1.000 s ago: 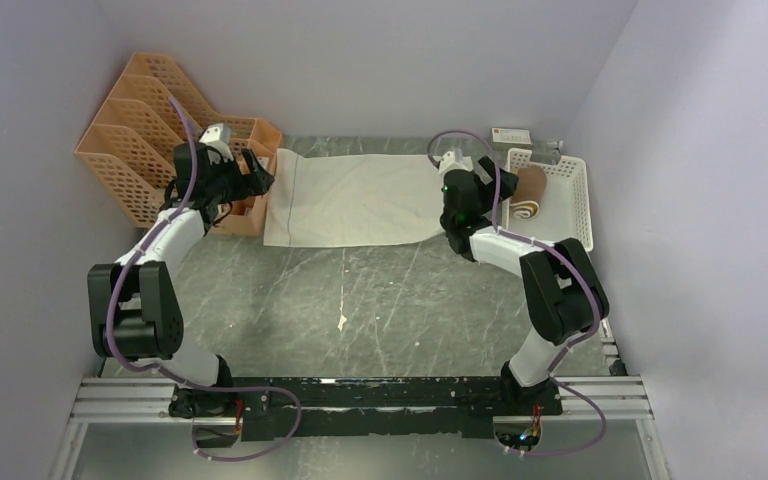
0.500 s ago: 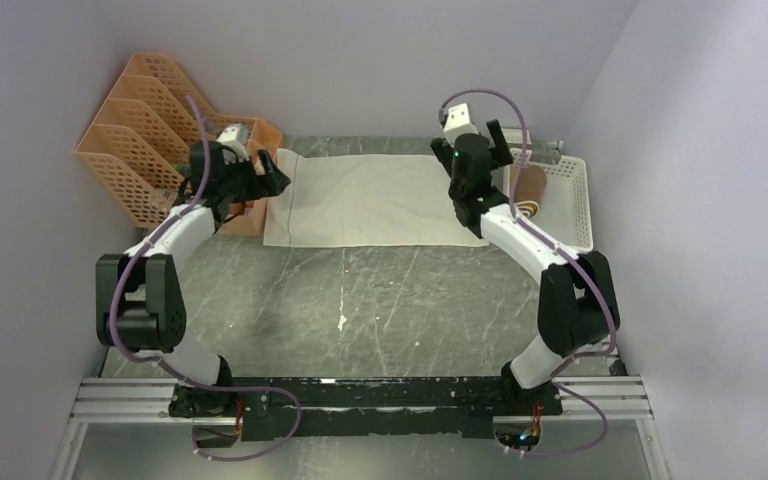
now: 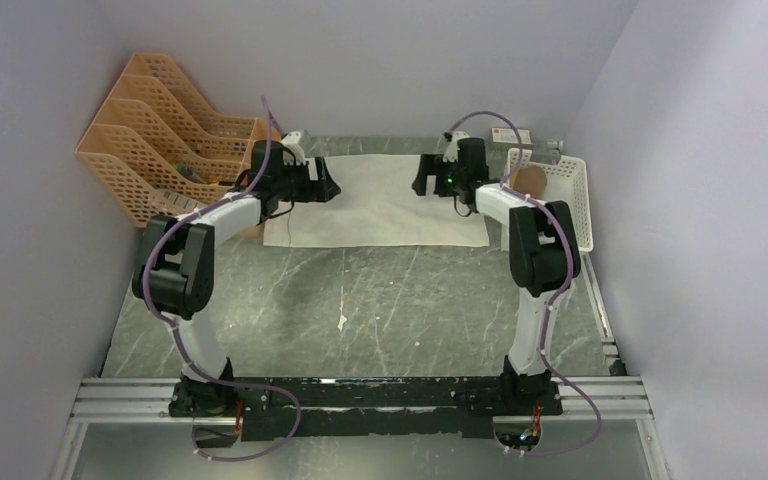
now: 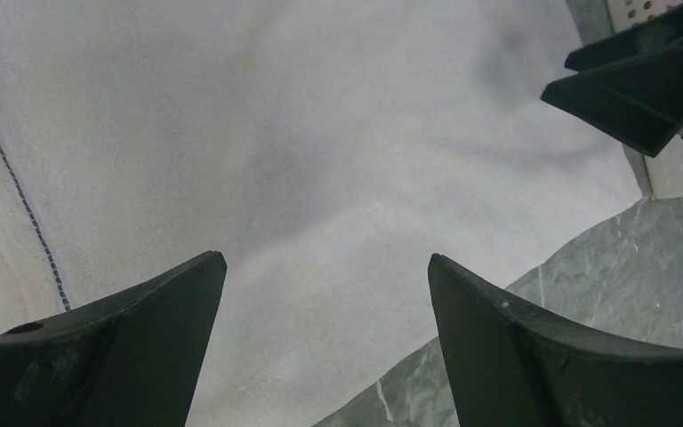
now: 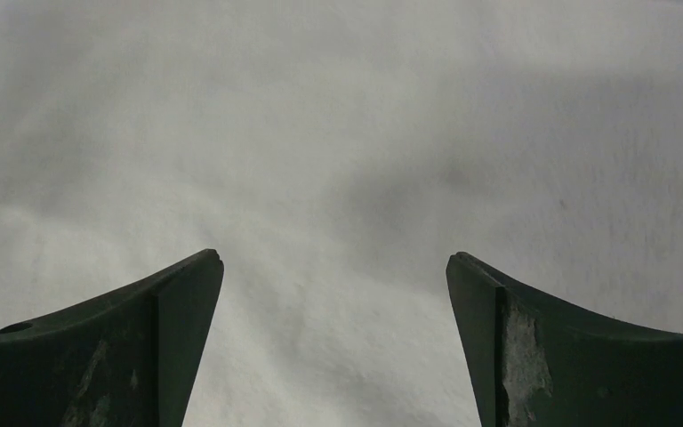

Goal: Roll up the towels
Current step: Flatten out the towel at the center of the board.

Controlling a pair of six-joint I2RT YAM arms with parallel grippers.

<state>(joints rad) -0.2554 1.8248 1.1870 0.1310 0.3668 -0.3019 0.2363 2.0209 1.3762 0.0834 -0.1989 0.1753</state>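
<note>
The cream-white towel (image 3: 375, 200) lies flat and spread out at the back of the table. It fills the left wrist view (image 4: 320, 151) and the right wrist view (image 5: 338, 133). My left gripper (image 3: 328, 187) is open and empty just above the towel's left part. My right gripper (image 3: 422, 184) is open and empty above its right part. The right gripper's fingers (image 4: 640, 89) show at the far right of the left wrist view. The brown towel (image 3: 530, 180), rolled, lies in the white basket (image 3: 572, 205) at the right.
An orange file rack (image 3: 160, 140) stands at the back left, close to the left arm. A small box (image 3: 510, 135) sits by the back wall. The grey marbled table (image 3: 360, 310) extends toward the arm bases.
Both grippers swung inward from the towel's ends, the left one from the rack and the right one from the basket, and now hover over the towel facing each other.
</note>
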